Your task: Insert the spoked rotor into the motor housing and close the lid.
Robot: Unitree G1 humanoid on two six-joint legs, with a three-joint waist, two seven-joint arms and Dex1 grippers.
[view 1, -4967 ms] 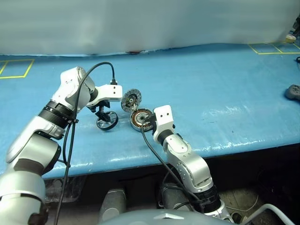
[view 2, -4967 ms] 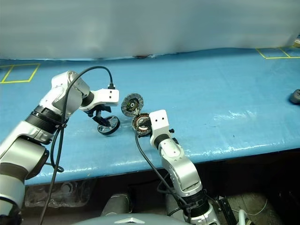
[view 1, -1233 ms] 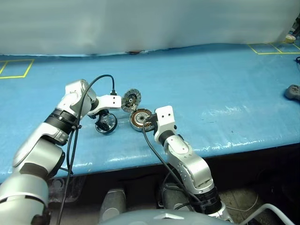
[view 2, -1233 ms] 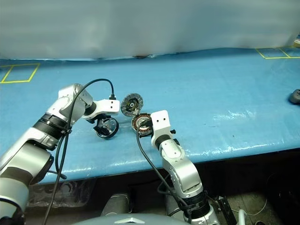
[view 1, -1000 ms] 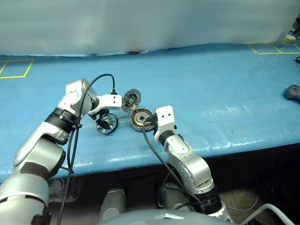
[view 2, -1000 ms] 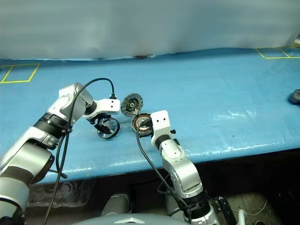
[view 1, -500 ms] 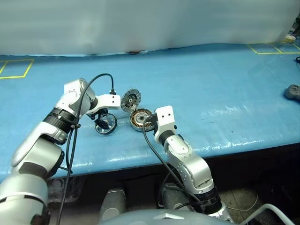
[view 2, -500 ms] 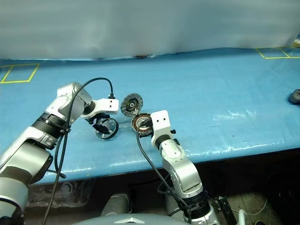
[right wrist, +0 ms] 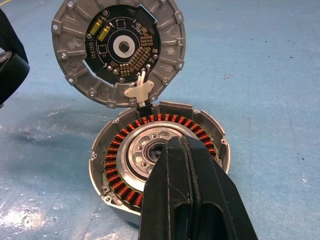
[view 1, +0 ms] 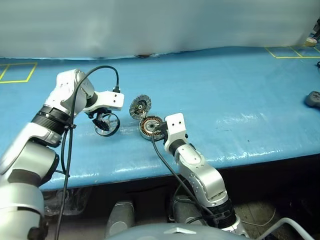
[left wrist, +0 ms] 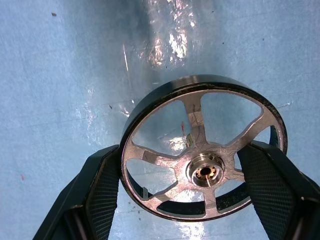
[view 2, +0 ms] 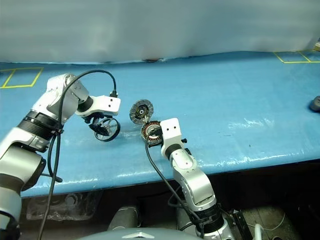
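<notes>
The spoked rotor (left wrist: 196,122), a silver wheel with a dark rim, hangs tilted above the blue table, and my left gripper (view 1: 103,122) is shut on its rim from both sides. Right of it stands the motor housing (view 1: 149,127), its copper windings (right wrist: 117,165) ringing a silver centre. The lid (right wrist: 118,50) stands up open at the housing's far edge, its ribbed face and dark circuit board showing. My right gripper (right wrist: 178,145) is shut, with its tips over the near part of the housing's centre.
A blue sheet (view 1: 225,85) covers the table, whose front edge runs just below the housing. Yellow tape squares (view 1: 17,72) mark the far corners. A grey object (view 1: 313,98) lies at the far right edge. A black cable (view 1: 100,70) loops over my left wrist.
My left gripper has shifted left with the spoked rotor, away from the housing, rolling a little. The right arm, housing and lid have not moved.
</notes>
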